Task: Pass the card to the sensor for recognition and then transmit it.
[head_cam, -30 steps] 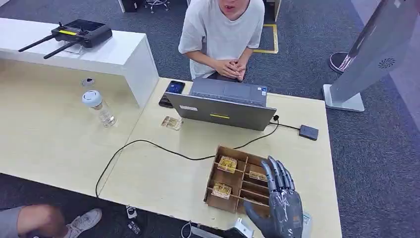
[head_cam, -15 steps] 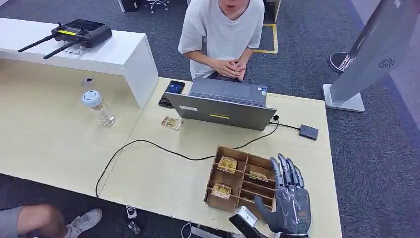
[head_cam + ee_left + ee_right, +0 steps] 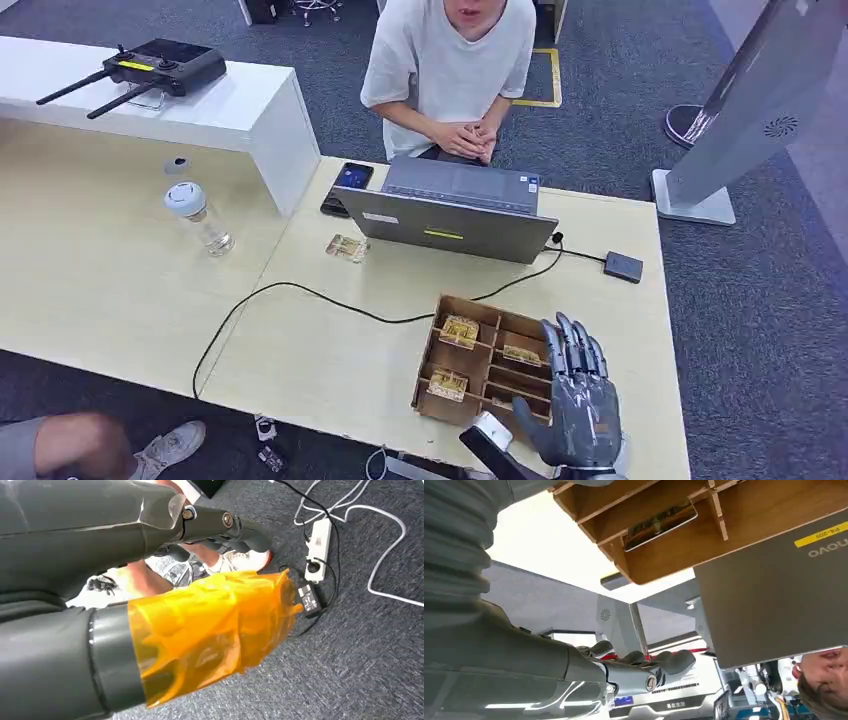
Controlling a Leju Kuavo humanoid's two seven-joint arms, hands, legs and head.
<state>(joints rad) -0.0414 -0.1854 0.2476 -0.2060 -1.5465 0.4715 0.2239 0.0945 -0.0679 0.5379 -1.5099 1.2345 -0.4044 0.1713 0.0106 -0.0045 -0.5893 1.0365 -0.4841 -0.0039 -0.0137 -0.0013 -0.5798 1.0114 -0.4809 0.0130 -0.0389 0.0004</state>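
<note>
Right hand [image 3: 578, 405] first: in the head view we see our grey many-fingered hand with fingers spread and straight, holding nothing, hovering over the near right part of the brown wooden divided tray [image 3: 436, 352] on the pale wooden counter [image 3: 330, 350]. Small yellowish printed cards [image 3: 460, 330] lie in several tray compartments, and one more card lies loose near the open grey laptop [image 3: 450, 225]. A small dark flat box on a cable [image 3: 623, 267], probably the sensor, sits near the counter's right edge, well apart from the tray. A person in a white shirt [image 3: 450, 60] sits behind the laptop.

We judge the step to be the reach for a card; none is picked up yet. Next we must lower the fingers into one compartment, pinch a card by its edge and lift it past the dividers.

From the left wrist view, our left hand [image 3: 215, 630] hangs toward the grey carpet, wrapped in orange film; we cannot tell how its fingers lie.

The right wrist view adds what the head view lacks: a close look at one card [image 3: 660, 523] propped at a tilt in its compartment, and dark fingers [image 3: 644, 659] extended.
</note>
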